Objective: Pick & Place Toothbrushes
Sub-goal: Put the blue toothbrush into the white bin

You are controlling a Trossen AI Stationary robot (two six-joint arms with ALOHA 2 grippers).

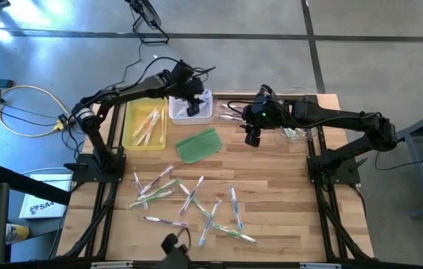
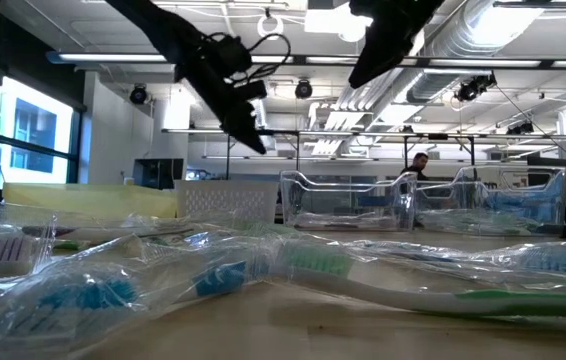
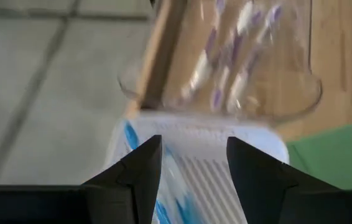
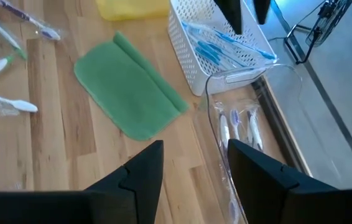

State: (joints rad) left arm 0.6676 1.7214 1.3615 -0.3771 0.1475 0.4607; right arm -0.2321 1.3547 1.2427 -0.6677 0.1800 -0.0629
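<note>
Several wrapped toothbrushes [image 1: 189,202] lie flat and scattered on the near half of the wooden table, and they fill the foreground of the low view [image 2: 263,265]. My left gripper [image 3: 194,168] hangs open over the white slotted basket [image 4: 194,59] at the far edge, nothing between its fingers; blue toothbrushes [image 4: 226,43] lie in that basket. My right gripper [image 4: 194,168] hovers open and empty above the table, beside the clear tray [image 4: 250,118] holding purple-and-white toothbrushes [image 4: 235,127]. In the high view the left gripper [image 1: 193,110] and right gripper [image 1: 252,139] stand a short way apart.
A yellow tray [image 1: 144,123] with orange-pink toothbrushes stands at the far left, next to the basket. A flat green pad [image 1: 198,144] lies near the table's middle, just near of the basket. A second clear tray [image 1: 297,133] sits under the right arm. Bare wood lies at the table's right side.
</note>
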